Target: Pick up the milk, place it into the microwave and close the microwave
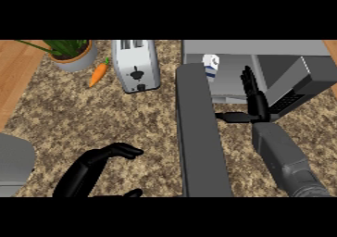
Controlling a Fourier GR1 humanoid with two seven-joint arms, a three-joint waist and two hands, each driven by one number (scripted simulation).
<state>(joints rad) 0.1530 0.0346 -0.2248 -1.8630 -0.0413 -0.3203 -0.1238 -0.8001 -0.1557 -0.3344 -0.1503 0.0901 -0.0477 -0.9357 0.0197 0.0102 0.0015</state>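
Milk (211, 66) sits inside microwave (267, 69) at upper right of frame, so placing looks done; your right hand (253, 95) is beside it, fingers straight and together, holding nothing; door (201, 134) stands open, closing remains; left hand (106, 159) lower left, fingers curled, empty.

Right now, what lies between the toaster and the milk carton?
In the head view, the open microwave door stands between the toaster and the milk, which sits inside the microwave. Between the toaster and the door is only bare counter.
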